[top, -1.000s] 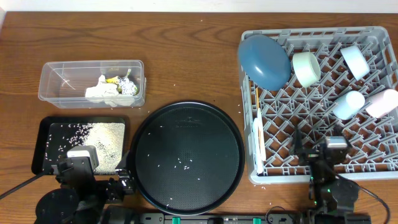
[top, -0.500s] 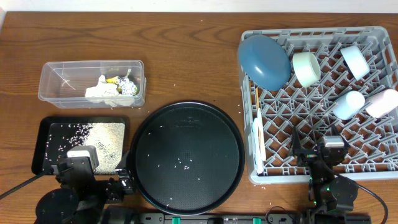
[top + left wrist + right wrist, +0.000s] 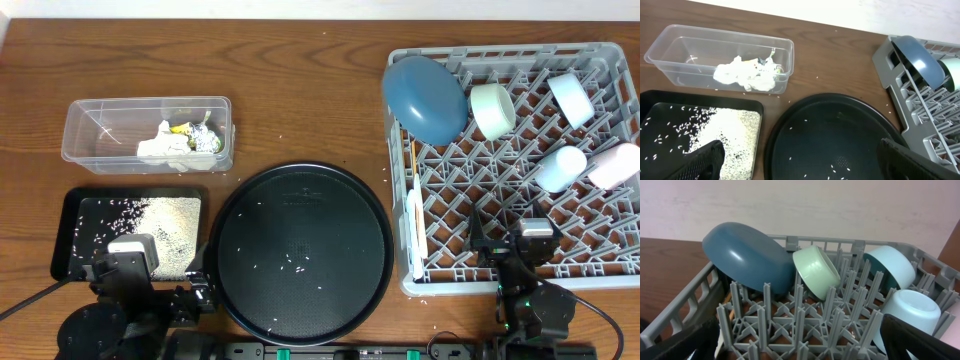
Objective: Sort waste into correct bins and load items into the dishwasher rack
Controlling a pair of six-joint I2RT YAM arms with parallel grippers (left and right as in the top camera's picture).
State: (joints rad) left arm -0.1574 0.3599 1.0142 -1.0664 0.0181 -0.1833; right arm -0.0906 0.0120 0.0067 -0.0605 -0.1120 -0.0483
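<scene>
The grey dishwasher rack [image 3: 500, 55] stands at the right. It holds a dark-blue bowl [image 3: 424, 97], a pale green bowl [image 3: 492, 110], a light blue bowl [image 3: 571, 98], a white cup [image 3: 560, 168] and a pink cup [image 3: 613, 166]. Chopsticks [image 3: 413, 160] and a white utensil [image 3: 413, 225] lie along its left side. Tissue and wrappers [image 3: 178, 140] lie in the clear tub [image 3: 90, 120]. Rice [image 3: 175, 225] covers the black rectangular tray [image 3: 68, 215]. My left gripper [image 3: 800, 165] is open over the round tray's left rim. My right gripper [image 3: 800, 340] is open over the rack's near pegs [image 3: 805, 315].
A large round black tray [image 3: 298, 200] with a few rice grains on it sits in the middle, between the black rectangular tray and the rack. Stray grains dot the wooden table [image 3: 300, 90]. Both arm bases stand at the front edge.
</scene>
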